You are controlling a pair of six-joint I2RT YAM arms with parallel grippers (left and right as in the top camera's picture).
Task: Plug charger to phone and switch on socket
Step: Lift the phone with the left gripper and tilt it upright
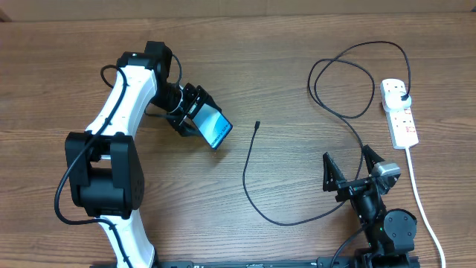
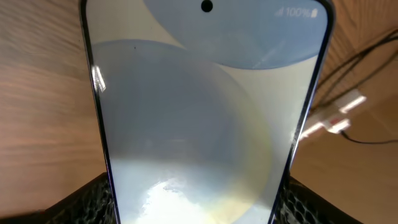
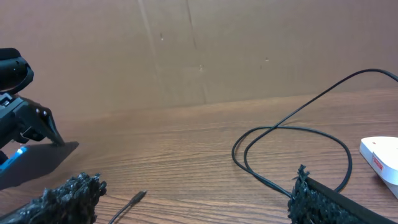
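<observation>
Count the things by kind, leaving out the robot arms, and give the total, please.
Phone: 1
Charger: 1
Socket: 1
Total: 3

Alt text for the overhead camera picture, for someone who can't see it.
The left gripper holds a slim blue-screened smartphone at a brown wooden table. A thin black charger cable lies loose, its tip near the phone, its plug in a white power strip; the open right gripper waits beside it.
</observation>
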